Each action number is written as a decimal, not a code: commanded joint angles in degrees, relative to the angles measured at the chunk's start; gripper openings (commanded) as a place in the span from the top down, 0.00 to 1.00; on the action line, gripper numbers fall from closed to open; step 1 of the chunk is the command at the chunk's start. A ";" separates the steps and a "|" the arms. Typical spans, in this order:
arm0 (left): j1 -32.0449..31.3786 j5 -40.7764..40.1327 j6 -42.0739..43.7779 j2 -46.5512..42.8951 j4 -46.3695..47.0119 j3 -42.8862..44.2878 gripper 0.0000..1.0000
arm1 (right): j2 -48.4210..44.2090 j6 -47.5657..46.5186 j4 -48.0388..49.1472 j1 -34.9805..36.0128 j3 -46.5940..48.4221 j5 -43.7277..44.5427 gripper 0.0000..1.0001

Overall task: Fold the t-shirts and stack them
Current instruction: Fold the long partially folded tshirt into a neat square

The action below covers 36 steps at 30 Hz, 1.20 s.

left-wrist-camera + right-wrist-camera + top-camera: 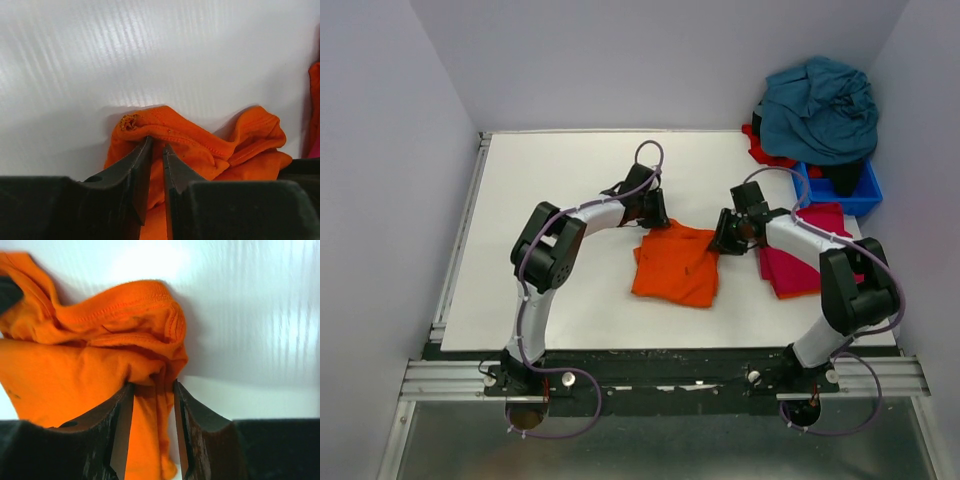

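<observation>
You're mid-fold on the orange t-shirt (675,268), which lies at frame centre in the top view, already a compact, roughly squarish bundle on the white table (550,200).

L gripper (156,146) has its jaws nearly together, slightly apart over a bunched hem at the shirt's upper-left corner. R gripper (152,387) has its jaws a bit wider, opening to let go of a thicker wad of orange cloth at the upper-right corner.

Next move, as I read it: let go of the corners and draw both hands back off the cloth, before closing again. After that it likely goes onto the magenta-red shirt (788,272), which lies folded just right of the orange one, partly under the R arm. That looks like your stack spot.

Risk: neither gripper has a firm hold on the fabric, so layers may slip or drag unevenly.

Containers: there's one blue bin (865,195) at upper right. A teal-blue shirt (820,105) is heaped at its far edge, with a red shirt (765,150) poking out left of it — both unfolded. The bin's inside looks dark; I can't tell if anything's in there.
</observation>
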 commanded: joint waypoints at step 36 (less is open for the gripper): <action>4.37 -9.45 -0.64 -20.28 -1.69 -17.27 0.40 | 13.07 -9.63 -0.72 -0.40 19.72 -5.11 0.51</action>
